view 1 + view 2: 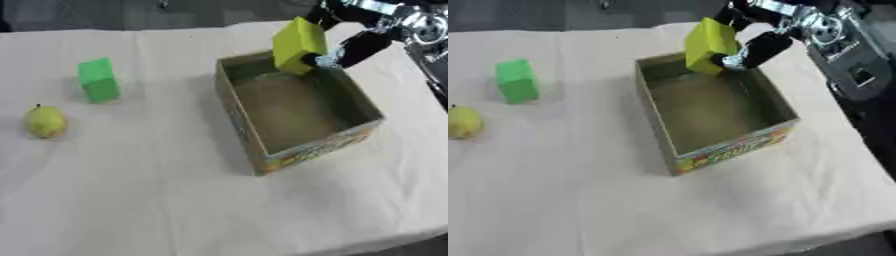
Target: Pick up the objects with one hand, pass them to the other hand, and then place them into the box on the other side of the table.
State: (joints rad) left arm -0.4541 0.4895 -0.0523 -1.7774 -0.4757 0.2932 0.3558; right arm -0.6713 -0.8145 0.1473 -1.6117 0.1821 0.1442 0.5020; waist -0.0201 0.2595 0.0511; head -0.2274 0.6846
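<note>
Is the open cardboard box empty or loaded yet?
Empty: the cardboard box shows bare floor. The right robot hand holds the yellow block above its far rim.

box (710, 112) | front outer wall | colourful printed band with lettering, possibly "FRUIT", too blurred to confirm | no other text, label or number legible

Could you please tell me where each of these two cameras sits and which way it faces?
Left eye view: head camera, looking down at the table; right hand enters top right, holding the yellow block over the box.
Right eye view: beside it, same downward aim; more of the right arm shows.
Shared: green block, pear, box, yellow block.
</note>
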